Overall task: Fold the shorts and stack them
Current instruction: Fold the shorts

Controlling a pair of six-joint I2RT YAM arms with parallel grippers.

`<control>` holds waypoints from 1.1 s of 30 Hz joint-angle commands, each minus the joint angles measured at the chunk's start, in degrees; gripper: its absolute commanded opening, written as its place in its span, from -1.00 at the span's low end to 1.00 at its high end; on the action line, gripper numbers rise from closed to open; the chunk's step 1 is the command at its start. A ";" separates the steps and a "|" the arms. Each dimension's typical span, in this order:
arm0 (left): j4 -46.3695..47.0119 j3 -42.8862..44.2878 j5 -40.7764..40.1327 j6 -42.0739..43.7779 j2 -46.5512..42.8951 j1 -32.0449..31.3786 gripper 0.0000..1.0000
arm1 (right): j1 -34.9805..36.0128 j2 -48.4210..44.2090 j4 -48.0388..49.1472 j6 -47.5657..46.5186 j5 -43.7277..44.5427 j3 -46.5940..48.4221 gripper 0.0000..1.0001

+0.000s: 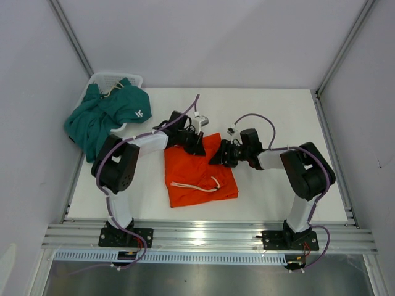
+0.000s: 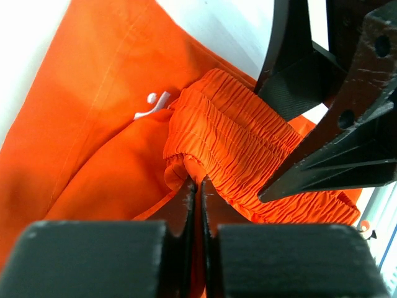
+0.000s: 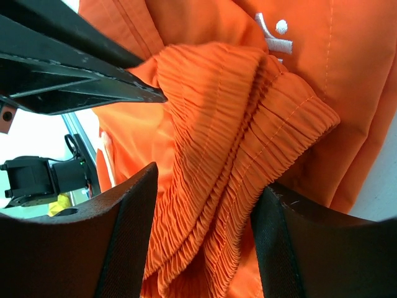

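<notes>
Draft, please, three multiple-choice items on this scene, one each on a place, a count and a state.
1. Where are the teal green fabric shorts? A. draped over the white mesh plastic basket; B. flat at the table's centre; C. folded at the near edge.
2. How many pairs of shorts show from above? A. one; B. two; C. three.
3. The left end effector is: A. wide open; B. shut on nothing; C. shut on the waistband of the bright orange-red fabric shorts.
Answers: 1 A, they hang over its rim at the far left corner; 2 B, one teal, one orange-red; 3 C, it pinches the gathered elastic.
</notes>
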 commanded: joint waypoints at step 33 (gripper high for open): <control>4.71 1.95 -4.29 -8.96 -10.62 -2.20 0.45 | 0.32 -13.54 -11.55 -9.77 5.10 6.35 -1.00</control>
